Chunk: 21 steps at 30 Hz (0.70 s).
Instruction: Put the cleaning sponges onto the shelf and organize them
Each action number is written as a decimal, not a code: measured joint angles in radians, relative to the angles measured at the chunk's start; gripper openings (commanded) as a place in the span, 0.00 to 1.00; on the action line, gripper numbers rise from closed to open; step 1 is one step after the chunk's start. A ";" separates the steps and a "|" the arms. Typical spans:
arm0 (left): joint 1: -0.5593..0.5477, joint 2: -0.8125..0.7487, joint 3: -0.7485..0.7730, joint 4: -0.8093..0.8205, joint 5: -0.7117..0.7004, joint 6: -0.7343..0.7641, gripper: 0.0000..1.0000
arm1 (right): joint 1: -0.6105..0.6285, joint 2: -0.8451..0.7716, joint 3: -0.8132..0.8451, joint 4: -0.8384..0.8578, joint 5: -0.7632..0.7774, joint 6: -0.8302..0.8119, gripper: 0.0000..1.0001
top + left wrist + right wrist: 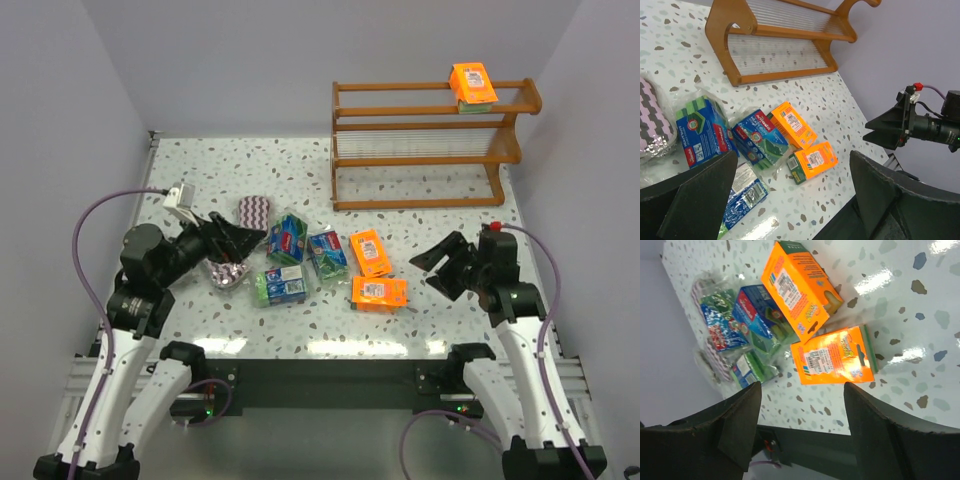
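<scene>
Both jaws are spread wide, empty. Orange pack (379, 292), at 9 o'clock of right jaws, is judged light, boxy, stiff; narrow sides are favoured.

The shelf (420, 203) is smooth, varnished brown wood, the speckled table (300, 170) is glossy with bright glare patches, the blue-green packs (327, 253) and zigzag pad (255, 210) wear crinkly clear plastic, and the orange packs (371, 252) look smooth and shiny.

Speckled table (250, 170): shelf (420, 203) far right; mid-table cluster of 2 orange packs (371, 252), 3 blue-green packs (287, 238), zigzag pad bag (255, 210).
</scene>
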 measured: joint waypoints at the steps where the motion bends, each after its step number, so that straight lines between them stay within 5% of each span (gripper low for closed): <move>1: 0.000 -0.001 -0.003 -0.001 0.003 0.000 1.00 | 0.000 -0.004 -0.013 0.000 -0.001 -0.019 0.68; 11: 0.000 -0.093 -0.036 -0.012 0.012 -0.004 1.00 | 0.023 -0.020 -0.269 0.005 -0.001 -0.182 0.58; 21: 0.000 -0.126 -0.036 -0.027 0.012 -0.019 1.00 | 0.027 0.000 -0.372 0.224 -0.077 -0.238 0.57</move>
